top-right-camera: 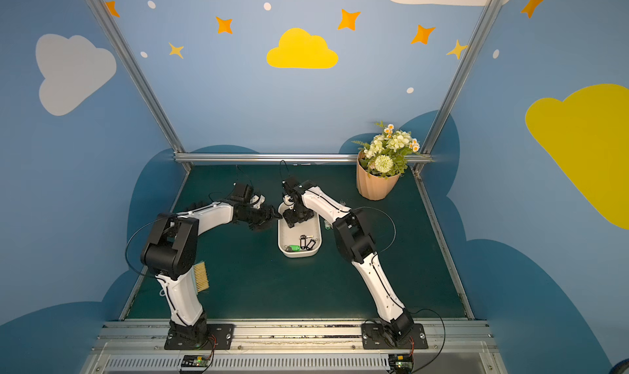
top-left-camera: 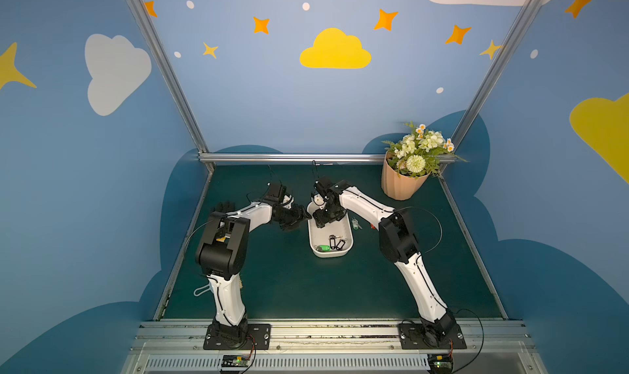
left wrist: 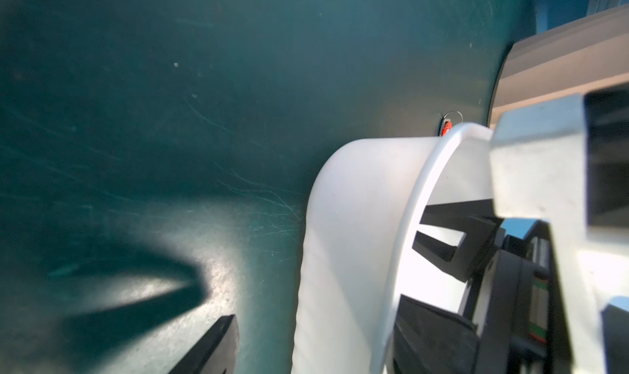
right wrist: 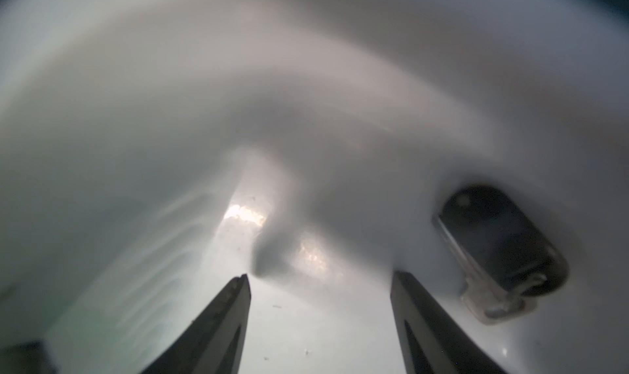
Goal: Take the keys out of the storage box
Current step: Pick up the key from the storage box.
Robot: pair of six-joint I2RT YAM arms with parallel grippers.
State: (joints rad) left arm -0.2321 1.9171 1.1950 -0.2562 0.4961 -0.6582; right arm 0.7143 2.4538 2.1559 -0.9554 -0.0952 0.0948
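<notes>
The white storage box (top-left-camera: 350,241) (top-right-camera: 319,239) lies mid-table. Keys with a green tag (top-left-camera: 324,248) (top-right-camera: 292,248) and black tags (top-left-camera: 336,243) (top-right-camera: 307,243) lie at its near end. My right gripper (top-left-camera: 321,221) (right wrist: 320,275) is down inside the far end, open and empty, with a black-tagged key (right wrist: 500,239) just beside one finger. My left gripper (top-left-camera: 304,215) (left wrist: 316,307) is open astride the box's far left wall (left wrist: 347,239), one finger outside with mat showing between it and the wall, one inside.
Two keys lie on the green mat right of the box, one green-tagged (top-left-camera: 355,224) and one red-tagged (top-left-camera: 372,226) (left wrist: 446,128). A peach flower pot (top-left-camera: 401,185) stands at the back right. A brush (top-right-camera: 200,275) lies by the left arm's base.
</notes>
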